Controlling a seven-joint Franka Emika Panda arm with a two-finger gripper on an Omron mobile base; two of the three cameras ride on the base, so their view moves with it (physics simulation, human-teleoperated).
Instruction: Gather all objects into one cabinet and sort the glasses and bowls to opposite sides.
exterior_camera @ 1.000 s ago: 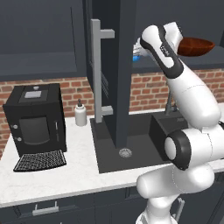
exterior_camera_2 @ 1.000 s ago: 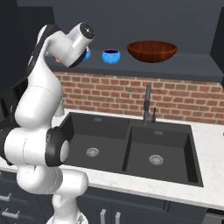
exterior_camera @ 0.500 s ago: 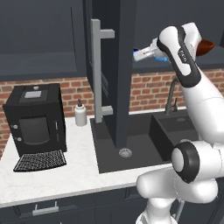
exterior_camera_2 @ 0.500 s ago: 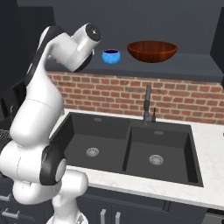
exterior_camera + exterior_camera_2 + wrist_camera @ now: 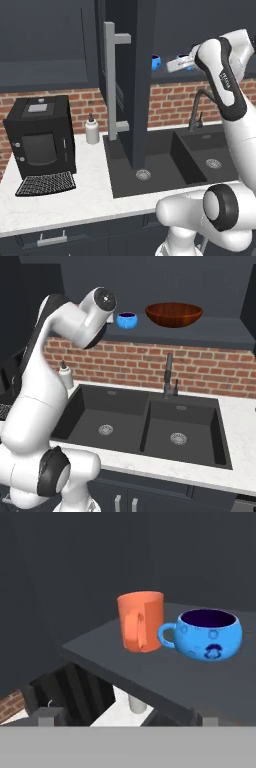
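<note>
- The arm has swung on across: a second ago its wrist sat close by the open cabinet door (image 5: 125, 85), and now in the left base view the hand is stretched out in front of the cabinet shelf (image 5: 200, 75), to the right of that door.
- In the right base view the wrist has dropped slightly and shifted right too; half a second ago it hung a little higher and covered less of the shelf's left end.
- One blue bowl (image 5: 127, 320) sits exactly where it sat before, on the shelf, just right of the wrist.
- The reddish-brown bowl (image 5: 174, 314) has not budged either; it stands further right on the same shelf, apart from the blue one.
- In the left base view a sliver of blue (image 5: 156, 62) shows on the shelf beside the door's edge.
- From the hand view, the orange cup (image 5: 140, 621) stands upright on the shelf, handle facing the camera.
- Right beside it is a blue cup (image 5: 209, 633), dark inside, with a small handle that reaches toward the orange cup; whether they touch I cannot tell.
- The gripper: its finger tips are not clear in the pictures, so I cannot tell whether it is spread or closed; nothing is seen held in it.
- Below, the sink (image 5: 145, 426) and faucet (image 5: 169, 376) lie as they did.
</note>
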